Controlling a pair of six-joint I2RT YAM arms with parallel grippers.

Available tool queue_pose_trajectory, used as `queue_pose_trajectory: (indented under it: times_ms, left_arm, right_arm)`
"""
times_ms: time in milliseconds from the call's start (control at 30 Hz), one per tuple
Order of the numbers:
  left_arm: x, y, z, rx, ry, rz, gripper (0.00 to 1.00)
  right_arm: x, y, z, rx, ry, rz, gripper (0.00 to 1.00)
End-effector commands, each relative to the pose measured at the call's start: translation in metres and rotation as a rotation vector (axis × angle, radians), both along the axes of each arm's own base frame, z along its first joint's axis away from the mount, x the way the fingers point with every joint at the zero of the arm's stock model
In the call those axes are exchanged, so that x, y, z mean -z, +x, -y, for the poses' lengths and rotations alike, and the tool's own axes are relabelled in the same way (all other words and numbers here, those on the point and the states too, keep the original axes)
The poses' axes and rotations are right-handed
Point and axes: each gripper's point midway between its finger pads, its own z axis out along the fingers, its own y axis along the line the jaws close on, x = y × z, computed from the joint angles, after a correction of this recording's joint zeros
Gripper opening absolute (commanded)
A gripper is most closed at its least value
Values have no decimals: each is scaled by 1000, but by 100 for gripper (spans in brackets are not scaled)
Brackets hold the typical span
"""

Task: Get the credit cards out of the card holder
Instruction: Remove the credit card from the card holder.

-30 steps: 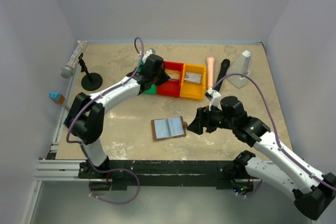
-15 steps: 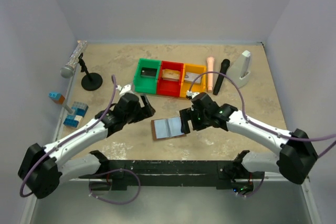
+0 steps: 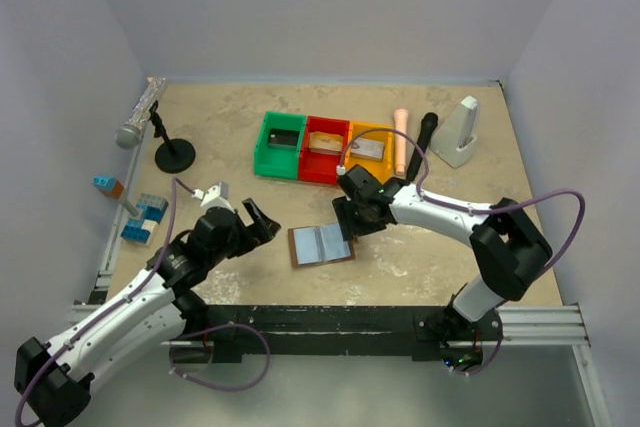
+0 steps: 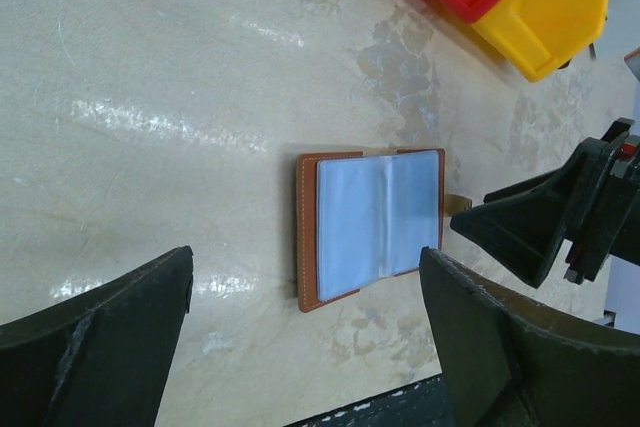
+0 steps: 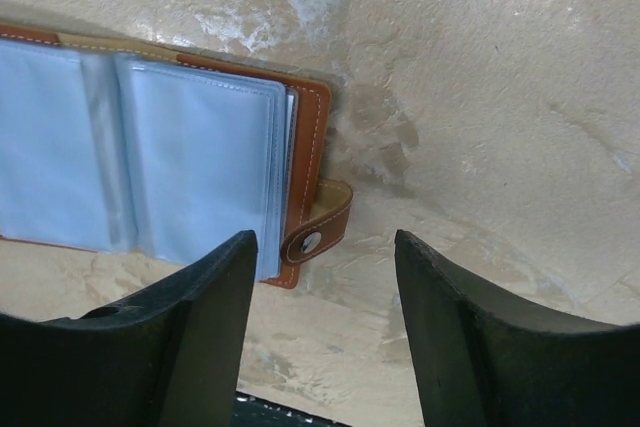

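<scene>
Three bins stand in a row at the far middle of the bench (image 3: 225, 137). The green bin (image 3: 278, 170), on the left, holds a dark card (image 3: 285, 137). The red bin (image 3: 322, 176) holds a tan card (image 3: 326, 139), and the yellow bin (image 3: 372, 129) a silvery card (image 3: 372, 149).

The card holder (image 3: 320, 244) lies open on the near middle, blue-grey lining up. The left fingers (image 4: 110, 317) gape wide and empty, off to its left. The right fingers (image 5: 190, 337) stand apart, gripping nothing, over its right edge by the snap tab (image 5: 318, 227).

A microphone (image 3: 140, 117) stands far left, with toy blocks (image 3: 145, 217) along the left edge. Pale walls close in the bench.
</scene>
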Motion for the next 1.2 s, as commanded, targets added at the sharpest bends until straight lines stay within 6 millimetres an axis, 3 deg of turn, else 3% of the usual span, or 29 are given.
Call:
queue_pose_trajectory:
  times_ms: [0,367,467,533,567,867,1167]
  left_arm:
    - [9,-7,-7,-32,-15,-25,100]
    - [-5,-7,7,74,-73,93,96]
    - [-9,-7,14,116,-78,112,94]
    - [-11,-6,21,163,-82,127,90]
    - [-13,-7,25,189,-83,136,89]
    - [5,-10,64,400,-29,66,82]
    - [5,-13,112,553,4,53,77]
  right_arm:
    - [-5,10,-5,8,-15,16,59]
    - [7,10,0,21,-54,-19,32]
    - [10,8,2,32,-45,-24,20]
    - [8,7,2,32,-26,-16,2]
    - [6,6,2,33,-12,-9,0]
    - [-35,-21,-5,-60,185,58,0]
    - [-58,-40,-13,-130,311,78,0]
